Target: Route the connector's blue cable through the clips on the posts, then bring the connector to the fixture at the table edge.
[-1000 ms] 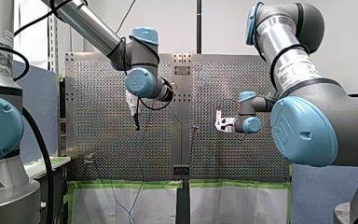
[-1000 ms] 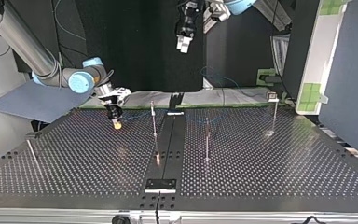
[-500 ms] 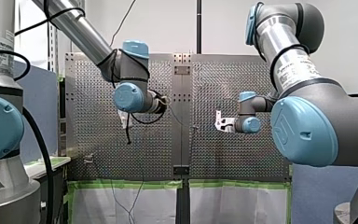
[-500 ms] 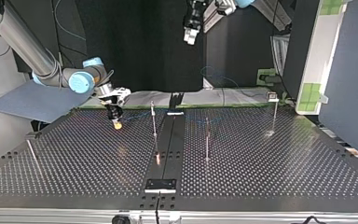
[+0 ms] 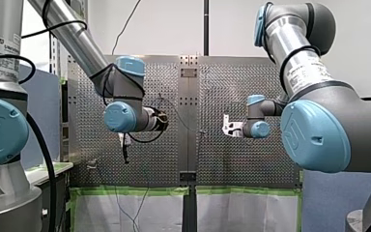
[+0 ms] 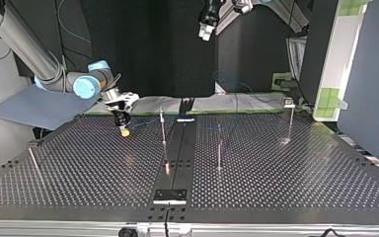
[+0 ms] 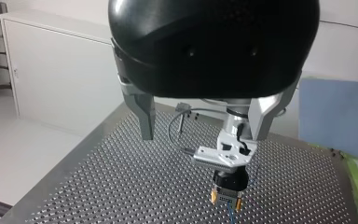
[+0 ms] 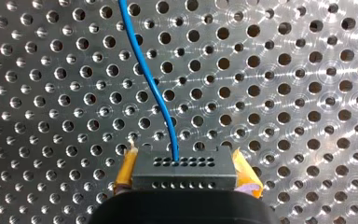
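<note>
My right gripper (image 8: 186,169) is shut on the black connector (image 8: 184,180), its yellow pads (image 8: 245,174) pressed on both ends. The blue cable (image 8: 154,91) leaves the connector and runs ahead over the perforated table. At the top view's left, that gripper (image 6: 124,131) hangs just above the table, near a thin post (image 6: 163,126). My left gripper (image 7: 204,137) is open with nothing between its metal fingers (image 7: 147,122). It is high above the table (image 6: 206,32). Below and ahead of it, the left wrist view shows the right gripper (image 7: 225,199).
Three more posts stand on the table (image 6: 276,187): one in the middle (image 6: 219,148), one at the top view's right (image 6: 291,121), one at its left edge (image 6: 33,163). A black rail (image 6: 177,143) leads to a fixture plate (image 6: 170,196) at the near edge.
My left arm has swung left and lower in the front view, and its gripper has gone up and right in the top view. The right arm has stayed put.
</note>
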### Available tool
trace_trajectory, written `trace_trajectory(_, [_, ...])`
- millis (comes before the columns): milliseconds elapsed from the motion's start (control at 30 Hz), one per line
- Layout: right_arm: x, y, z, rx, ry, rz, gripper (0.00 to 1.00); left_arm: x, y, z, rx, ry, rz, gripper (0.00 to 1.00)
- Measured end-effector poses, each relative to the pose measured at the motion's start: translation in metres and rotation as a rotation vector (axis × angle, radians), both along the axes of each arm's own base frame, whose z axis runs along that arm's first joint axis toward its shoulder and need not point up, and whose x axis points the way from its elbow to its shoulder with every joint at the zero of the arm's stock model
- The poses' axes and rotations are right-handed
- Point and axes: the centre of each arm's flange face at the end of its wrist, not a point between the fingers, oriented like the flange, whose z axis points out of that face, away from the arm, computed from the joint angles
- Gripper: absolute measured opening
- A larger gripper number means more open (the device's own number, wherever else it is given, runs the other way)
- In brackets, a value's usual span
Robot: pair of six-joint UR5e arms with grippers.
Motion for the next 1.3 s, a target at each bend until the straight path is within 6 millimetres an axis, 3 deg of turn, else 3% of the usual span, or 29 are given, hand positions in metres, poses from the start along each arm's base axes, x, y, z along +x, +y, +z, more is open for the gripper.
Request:
trace_trajectory(333, [-0.016,-0.009,0.006,0.005,0.015,-0.065,0.0,0.003,0.005,-0.003,-0.031,-0.03,0.018,1.0])
trace_trajectory(700, [-0.035,-0.011,0.06,-0.005,0.035,-0.174,0.0,0.007,0.007,-0.003,-0.028,-0.035,0.026,1.0])
trace_trajectory(1300, [-0.052,0.022,0.134,0.016,0.038,-0.312,0.0,0.008,0.008,-0.004,-0.013,-0.035,0.031,1.0])
